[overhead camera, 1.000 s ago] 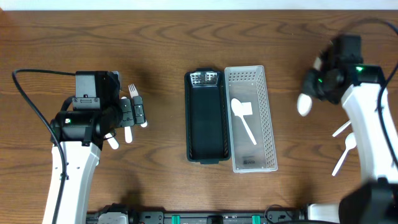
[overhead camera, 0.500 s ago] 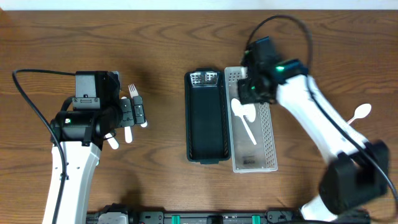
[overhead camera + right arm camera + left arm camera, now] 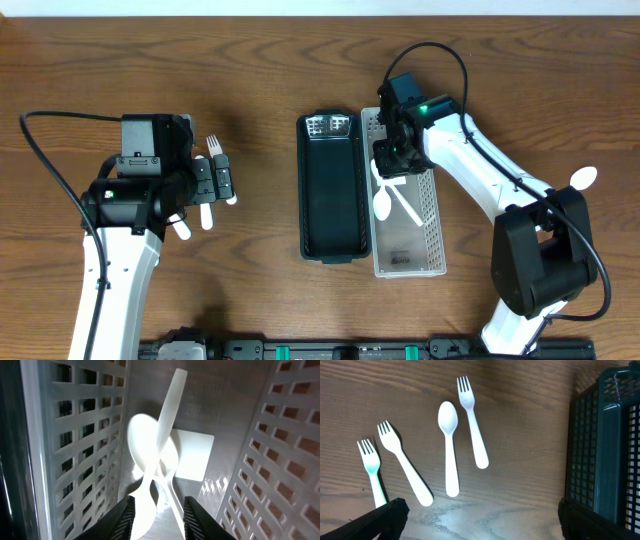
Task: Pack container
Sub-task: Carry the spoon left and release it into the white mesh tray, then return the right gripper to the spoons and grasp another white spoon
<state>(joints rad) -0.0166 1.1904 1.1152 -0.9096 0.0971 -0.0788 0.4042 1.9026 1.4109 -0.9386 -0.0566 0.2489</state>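
A white slotted basket (image 3: 432,190) stands beside a dark green basket (image 3: 330,200) at mid-table. Two white spoons (image 3: 384,203) lie crossed on the white basket's floor. My right gripper (image 3: 388,160) hangs low inside that basket's far end. In the right wrist view it (image 3: 159,515) is open, and one spoon (image 3: 150,455) runs between the jaws against the left one, with a gap to the right one. My left gripper (image 3: 215,180) is open wide (image 3: 480,522) above bare wood, just past three forks (image 3: 402,467) and a spoon (image 3: 449,445).
One more white spoon (image 3: 581,180) lies at the far right, beyond the right arm's elbow. The dark basket's wall (image 3: 600,460) stands close to the left gripper's right finger. The white basket's slotted walls (image 3: 80,445) hem in the right gripper on both sides.
The right arm swung from the far right over to the white basket carrying a spoon, lowered in, and its jaws parted; a second spoon now lies there. The left arm stayed put.
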